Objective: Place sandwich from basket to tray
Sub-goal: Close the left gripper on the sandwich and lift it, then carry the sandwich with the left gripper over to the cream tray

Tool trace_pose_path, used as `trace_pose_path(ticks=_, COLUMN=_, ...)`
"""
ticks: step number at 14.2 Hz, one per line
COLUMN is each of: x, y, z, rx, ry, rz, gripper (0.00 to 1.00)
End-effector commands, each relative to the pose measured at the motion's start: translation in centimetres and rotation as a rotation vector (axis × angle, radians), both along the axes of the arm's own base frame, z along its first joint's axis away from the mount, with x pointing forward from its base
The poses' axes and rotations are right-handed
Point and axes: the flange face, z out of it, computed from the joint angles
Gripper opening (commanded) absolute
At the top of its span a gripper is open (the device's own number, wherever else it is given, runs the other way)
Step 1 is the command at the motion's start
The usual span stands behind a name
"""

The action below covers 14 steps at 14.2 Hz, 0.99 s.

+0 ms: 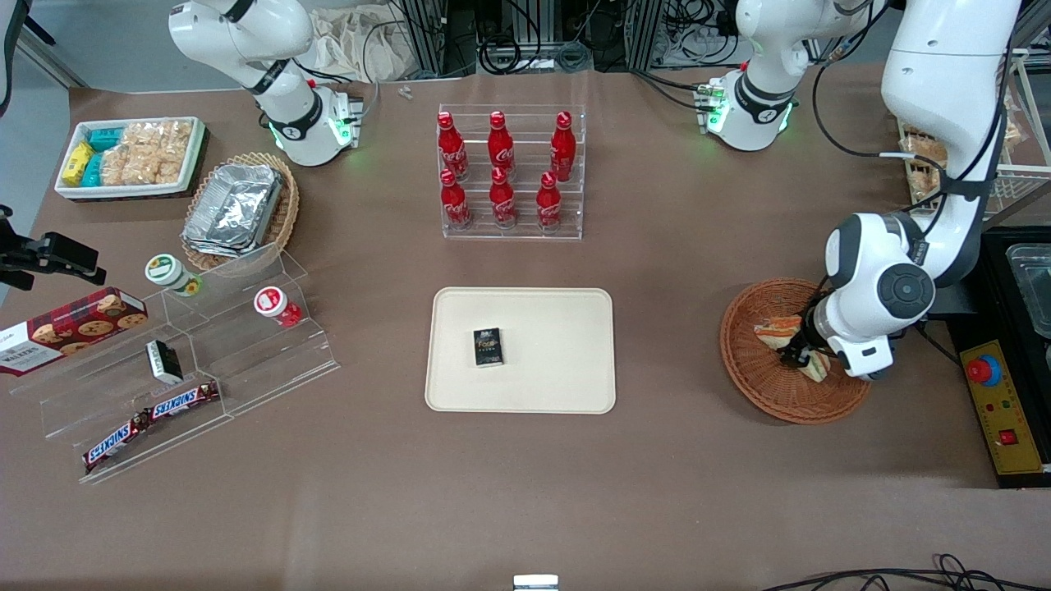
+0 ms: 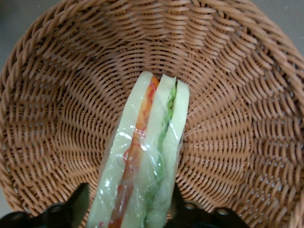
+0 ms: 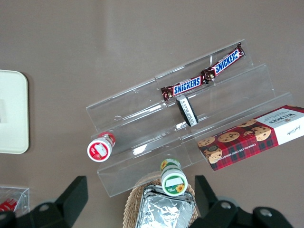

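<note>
Sandwich lies in your wicker basket at the working arm's end of the bench, your gripper low over it with jaws closed on the wedge, so lifting and carrying to the tray both remain.
</note>
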Motion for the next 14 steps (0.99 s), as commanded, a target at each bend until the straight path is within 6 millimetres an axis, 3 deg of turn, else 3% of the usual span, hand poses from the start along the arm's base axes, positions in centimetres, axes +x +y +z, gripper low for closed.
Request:
trace_pose_path(ticks=1, x=1.6, y=-0.5, z=1.6, rx=0.014, ry=-0.046, rz=0.035, gripper=0.00)
trace_pose_path(ticks=2, x=2.0, y=-0.7, z=2.9, rx=0.019, ry=-0.048, rz=0.026, gripper=0.00)
trace_pose_path(ticks=3, x=2.8, y=-1.6, z=5.5, rx=0.024, ry=-0.040, rz=0.009, gripper=0.00)
trace_pose_path(ticks=5, x=4.3, y=-5.3, z=11.5, rx=0.022, ry=0.022, rz=-0.098, gripper=0.00)
trace_pose_path(ticks=6, x=4.8, y=-7.9, z=14.4, rx=0.008, ry=0.058, rz=-0.181, gripper=0.00)
trace_pose_path(ticks=8, x=4.3, y=-13.8, z=17.3, rx=-0.031, ry=0.115, rz=-0.349, gripper=0.00)
trace_pose_path(ticks=10, x=2.4, y=-20.6, z=18.0, rx=-0.078, ry=0.110, rz=-0.551, gripper=0.00)
trace_pose_path(ticks=14, x=1.3, y=-32.6, z=13.5, rx=-0.092, ry=0.120, rz=-0.856, gripper=0.00)
